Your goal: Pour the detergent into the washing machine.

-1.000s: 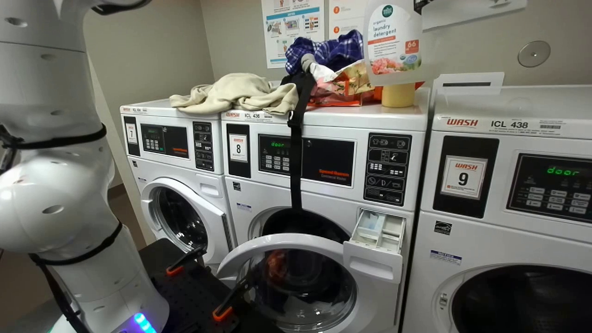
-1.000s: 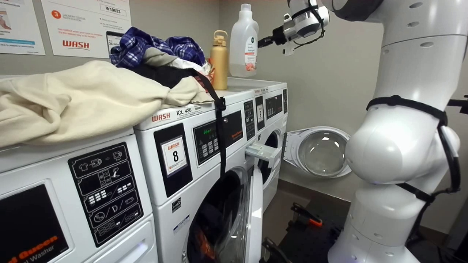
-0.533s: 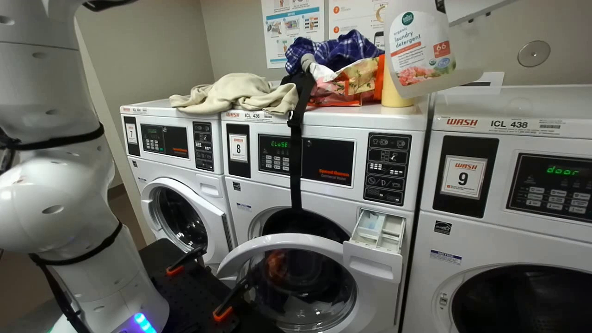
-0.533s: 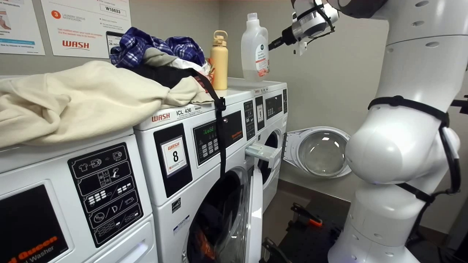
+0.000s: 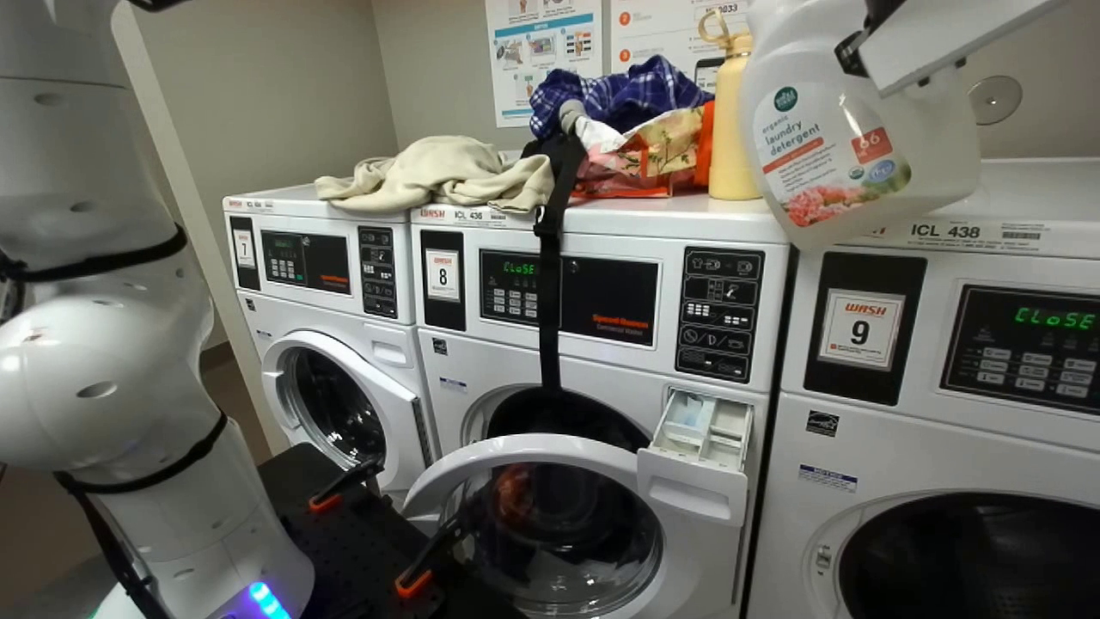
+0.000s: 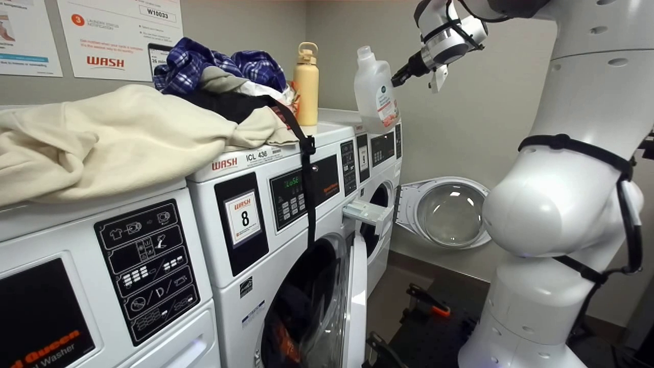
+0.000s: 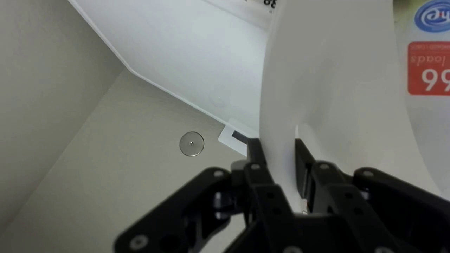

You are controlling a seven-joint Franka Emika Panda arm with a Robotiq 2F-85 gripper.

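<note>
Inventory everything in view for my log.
detergent jug: 1, translucent white, tilted, aloft
washer 7, washer 8, washer 9: 3, white, side by side
drawer: 1, white, pulled from washer 8
bottle: 1, yellow, on washer 8
garment: 1, cream, on washers 7, 8
plaid cloth: count unclear, blue, atop washer 8
patterned bag: 1, multicoloured, atop washer 8
strap: 1, black, down washer 8
posters: 2, white, wall
disc: 1, silver, wall
clamps: 2, black-orange, edge of black platform
arm: 1, white, in front of washers
hand: 1, black, closed on jug
</note>
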